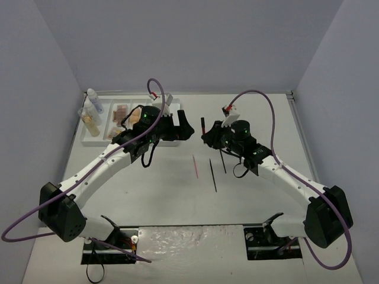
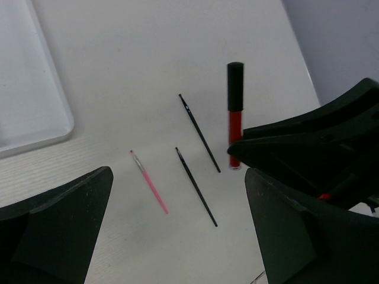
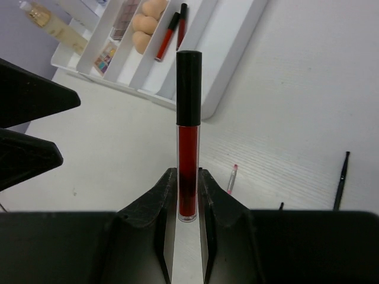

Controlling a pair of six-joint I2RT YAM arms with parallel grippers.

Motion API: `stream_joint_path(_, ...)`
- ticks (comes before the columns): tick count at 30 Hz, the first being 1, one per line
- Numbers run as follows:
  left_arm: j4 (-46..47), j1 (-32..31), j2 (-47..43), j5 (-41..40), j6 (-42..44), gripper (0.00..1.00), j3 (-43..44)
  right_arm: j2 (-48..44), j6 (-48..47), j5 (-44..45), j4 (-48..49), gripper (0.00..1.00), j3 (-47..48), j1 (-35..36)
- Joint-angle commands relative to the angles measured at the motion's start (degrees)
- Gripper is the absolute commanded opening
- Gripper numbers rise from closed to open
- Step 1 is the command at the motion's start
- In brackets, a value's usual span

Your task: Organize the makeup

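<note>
White tabletop [image 1: 177, 201] between pale walls carries a white ridged compartment tray [image 3: 234, 59] at its far left corner. The right pincer [image 3: 188, 180] clamps a red, black-capped gloss tube [image 3: 188, 142]. The left pincer [image 2: 177, 177] gapes wide over 1 thin pink pencil [image 2: 149, 182] and 2 thin black pencils [image 2: 199, 141] [image 2: 196, 187], which lie mid-tabletop, well clear of every edge.
</note>
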Motion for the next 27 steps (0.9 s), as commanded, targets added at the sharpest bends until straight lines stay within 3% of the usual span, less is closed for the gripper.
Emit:
stream_joint_path(1, 9.4, -1.5, -1.2, -0.5, -3.3, 0.89, 4.1, -1.9, 5.9, -5.1, 15.2, 0.00, -1.6, 0.7)
stream_joint_path(10, 13.1, -3.0, 0.8, -2.1, -4.7, 0.75, 3.1, -1.2, 10.0, -8.4, 19.8, 0.00, -2.4, 0.9)
stream_joint_path(22, 16.0, -3.9, 3.9, -2.1, -4.8, 0.47, 3.7, -0.5, 11.5, -10.4, 21.9, 0.00, -3.0, 1.5)
stream_joint_path(27, 17.7, -4.0, 4.4, -1.9, -5.2, 0.31, 3.0, 0.0, 11.6, -10.5, 22.0, 0.00, -3.2, 1.7)
